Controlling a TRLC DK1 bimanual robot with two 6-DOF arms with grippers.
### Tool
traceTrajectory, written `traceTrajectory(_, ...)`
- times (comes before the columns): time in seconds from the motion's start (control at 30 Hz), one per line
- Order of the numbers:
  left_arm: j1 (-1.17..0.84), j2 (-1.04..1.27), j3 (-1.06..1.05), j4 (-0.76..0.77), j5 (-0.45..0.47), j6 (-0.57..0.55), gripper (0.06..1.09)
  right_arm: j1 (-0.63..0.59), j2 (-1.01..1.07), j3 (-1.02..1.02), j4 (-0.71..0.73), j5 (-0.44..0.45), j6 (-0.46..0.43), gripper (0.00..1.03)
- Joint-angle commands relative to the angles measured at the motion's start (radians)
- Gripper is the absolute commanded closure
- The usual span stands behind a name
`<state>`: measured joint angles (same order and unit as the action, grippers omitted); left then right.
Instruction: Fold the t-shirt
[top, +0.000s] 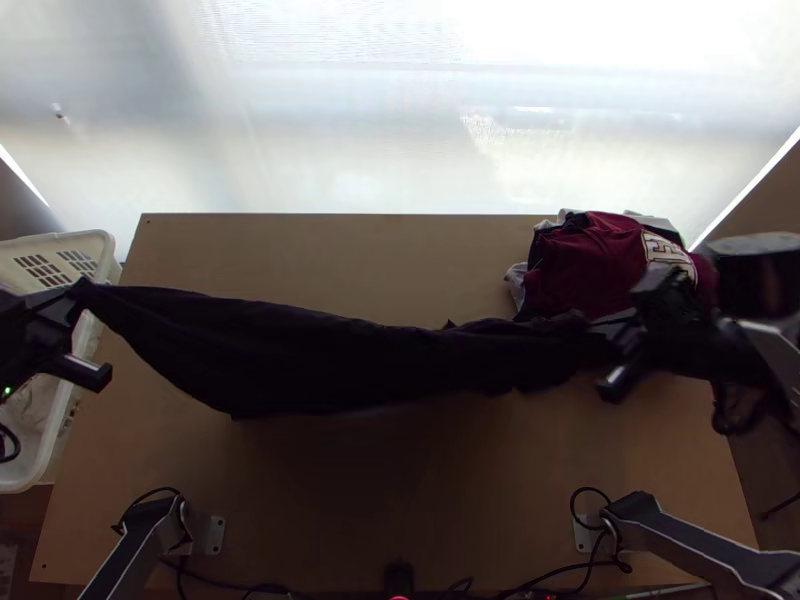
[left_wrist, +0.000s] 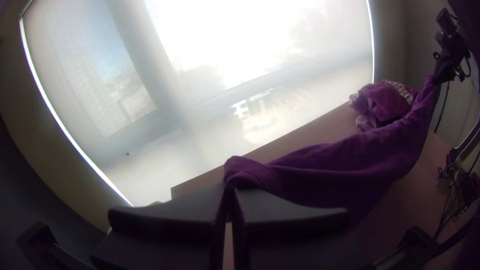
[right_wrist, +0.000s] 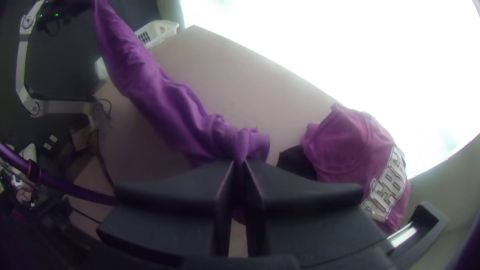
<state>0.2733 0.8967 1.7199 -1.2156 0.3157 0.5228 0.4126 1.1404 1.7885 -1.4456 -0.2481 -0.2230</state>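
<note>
Above the table (top: 340, 255), the shirt (top: 340, 360) stretches side to side, its long axis between the arms. The left gripper (left_wrist: 231, 192) clenches one end by the table's left edge; the right gripper (right_wrist: 242, 167) clenches the bunched other over its right part. Lowering should keep that line.

At the far right corner of the desk (top: 350, 250) lies a bunched heap of clothes. A maroon garment (top: 590, 265) with large pale lettering is on top, and white cloth (top: 516, 283) and dark cloth (right_wrist: 297, 162) poke out around it. Just beside the left edge, from near the far left corner towards the near one, is a white basket (top: 100, 243) with rows of slots in its wall. Beyond the far edge hangs a pale blind (top: 350, 130), daylight glowing through it.
</note>
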Motion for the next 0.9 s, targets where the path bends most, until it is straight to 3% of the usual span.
traceTrajectory(0.0, -0.009, -0.058, 0.064, -0.087, 0.014, -0.092, 1.05, -0.017, -0.148, 0.023, -0.012, -0.003, 0.063, 1.00)
traceTrajectory(0.27, -0.011, -0.159, 0.102, -0.185, -0.001, -0.136, 1.05, -0.049, -0.312, -0.070, -0.024, -0.011, 0.102, 1.00)
traceTrajectory(0.63, 0.175, -0.208, 0.250, -0.176, -0.038, -0.198, 1.05, -0.135, -0.309, 0.219, -0.030, -0.010, 0.152, 1.00)
traceTrajectory(0.87, 0.199, -0.306, 0.224, -0.211, -0.041, -0.205, 1.05, -0.155, -0.418, 0.141, -0.032, -0.014, 0.175, 1.00)
